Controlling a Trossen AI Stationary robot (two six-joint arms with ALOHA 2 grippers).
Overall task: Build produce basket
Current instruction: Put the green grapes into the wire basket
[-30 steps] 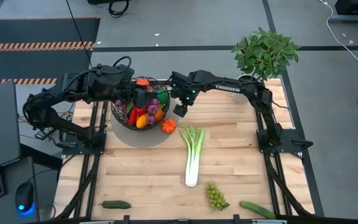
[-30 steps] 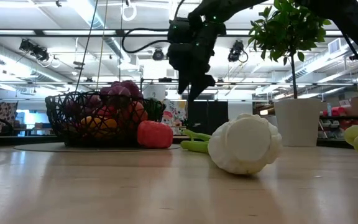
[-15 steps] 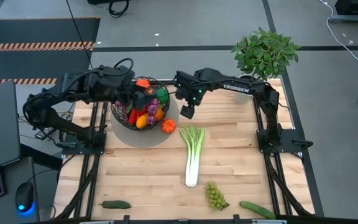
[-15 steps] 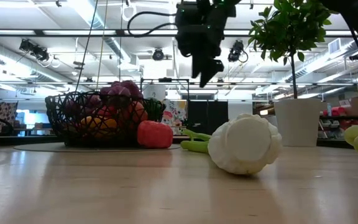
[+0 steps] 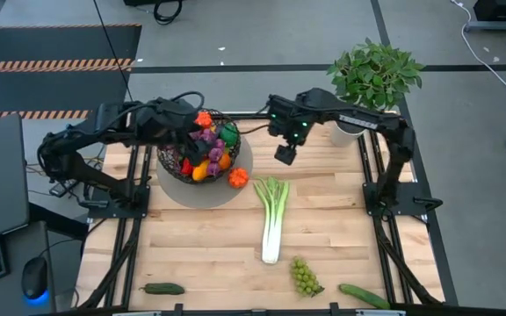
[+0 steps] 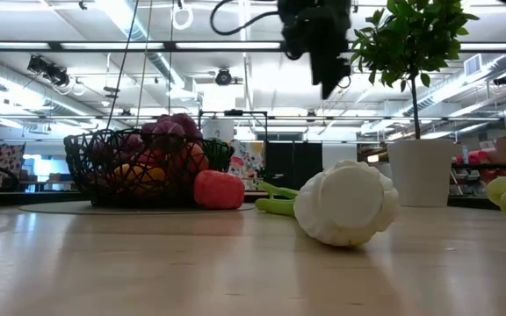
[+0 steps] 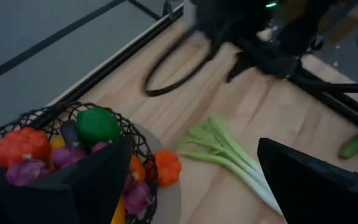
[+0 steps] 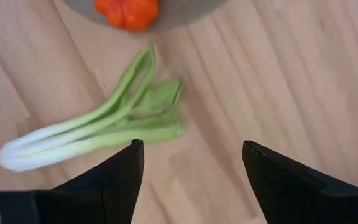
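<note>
High view: we see the basket (image 5: 202,150) at the table's (image 5: 323,228) far left, on a grey mat (image 5: 235,186), filled with produce (image 5: 211,156). Our left gripper (image 5: 190,140) hangs over it, fingers spread wide and empty as the left wrist view shows. Our right gripper (image 5: 285,154) hovers in the air, apart from the basket and beyond the leek's (image 5: 272,216) leafy end; its fingers (image 8: 114,171) stand apart with nothing between them. An orange pepper (image 5: 238,177) lies on the mat just beside the basket. Green grapes (image 5: 304,276) and two cucumbers (image 5: 163,288) (image 5: 364,296) lie near the table's front edge. A potted plant (image 5: 374,75) stands at the far right corner.
</note>
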